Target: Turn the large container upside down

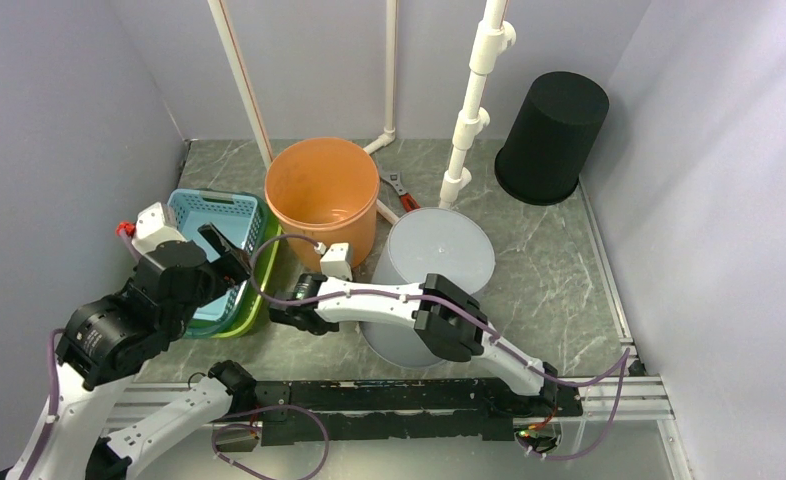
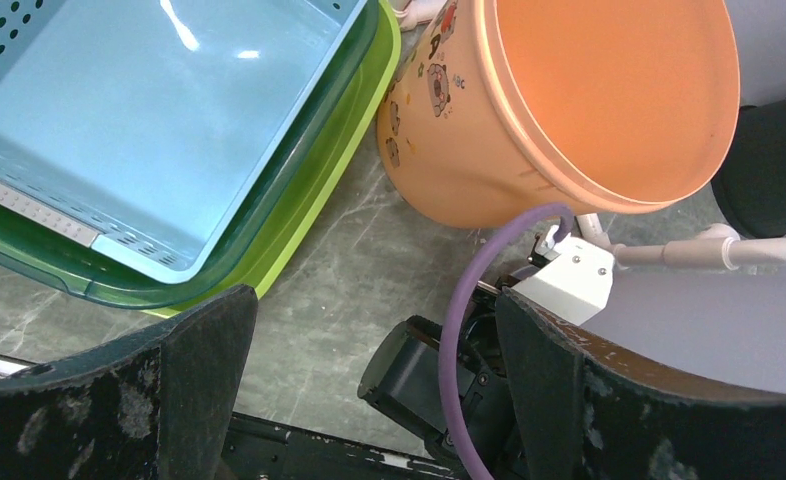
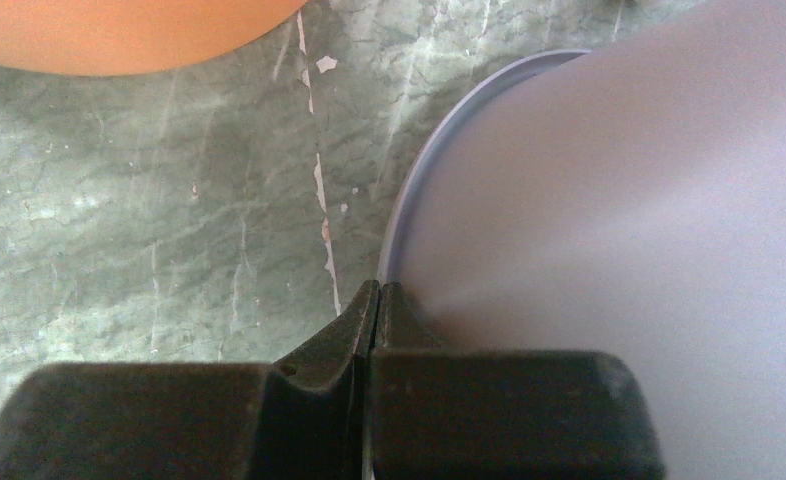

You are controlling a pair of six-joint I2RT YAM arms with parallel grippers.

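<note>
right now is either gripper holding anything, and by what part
Nothing is held. The left gripper is open; the right gripper is shut with nothing between its fingers, tips at the rim of the grey bucket.

- left arm (image 1: pixel 119 340) raised over near-left corner of worktop (image 1: pixel 549 260), wrist bent toward far edge
- left end effector (image 1: pixel 227 252) jaws spread wide, nothing between fingers
- right arm (image 1: pixel 409 305) stretched low from near-right corner toward left edge, elbow bent
- right end effector (image 1: pixel 287 318) pointed down at worktop, jaws pressed together, nothing between
</note>
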